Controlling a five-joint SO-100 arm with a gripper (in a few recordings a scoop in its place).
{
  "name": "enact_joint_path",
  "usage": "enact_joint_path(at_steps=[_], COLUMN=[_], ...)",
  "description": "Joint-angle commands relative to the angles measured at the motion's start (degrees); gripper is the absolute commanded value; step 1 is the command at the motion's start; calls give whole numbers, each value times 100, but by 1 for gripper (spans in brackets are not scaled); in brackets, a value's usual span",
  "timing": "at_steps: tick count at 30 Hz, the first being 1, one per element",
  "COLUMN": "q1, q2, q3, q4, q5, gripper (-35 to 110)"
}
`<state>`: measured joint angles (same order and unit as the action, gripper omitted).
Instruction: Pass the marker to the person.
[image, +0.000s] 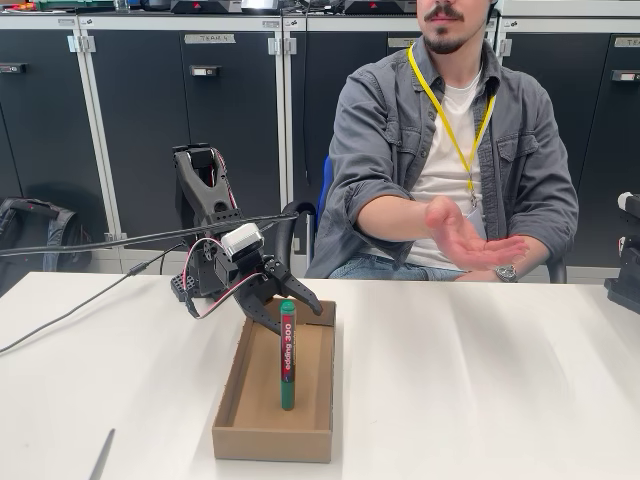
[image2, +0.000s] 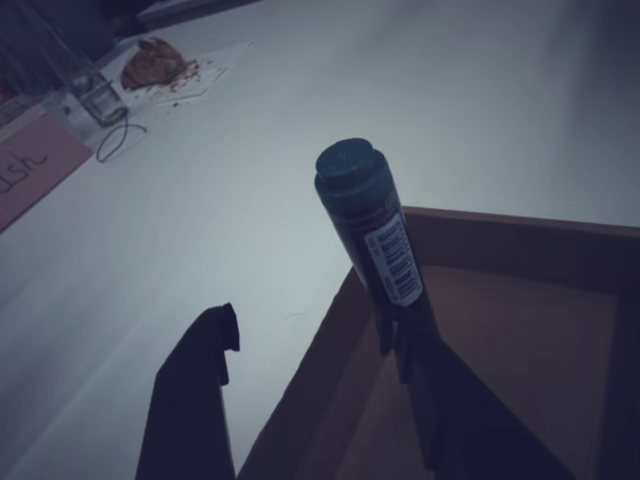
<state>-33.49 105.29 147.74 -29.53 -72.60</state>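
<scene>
A: Gripper (image: 288, 300) is open at the marker's (image: 287, 352) top end; marker is standing upright in the box (image: 240, 425).
B: Risk: a thin grip would let it swing or slip while travelling toward the hand (image: 470, 240) waiting at 2 o'clock.

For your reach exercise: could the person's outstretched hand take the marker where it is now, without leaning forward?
Probably not. The hand waits open behind the table's far edge, while the marker stands upright in the cardboard box, nearer the camera, with bare table between them.
</scene>
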Motion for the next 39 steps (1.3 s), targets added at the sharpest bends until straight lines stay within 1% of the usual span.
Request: enact_joint_path(at_steps=[1, 4, 21, 28, 39], q1=[-18, -26, 88, 237, 642], q2=[466, 571, 1257, 1354, 1222], q3=[-9, 18, 668, 659, 642], q4=[-79, 114, 378, 527, 422], q5=[62, 114, 290, 352, 237], gripper=[30, 30, 30, 30, 30])
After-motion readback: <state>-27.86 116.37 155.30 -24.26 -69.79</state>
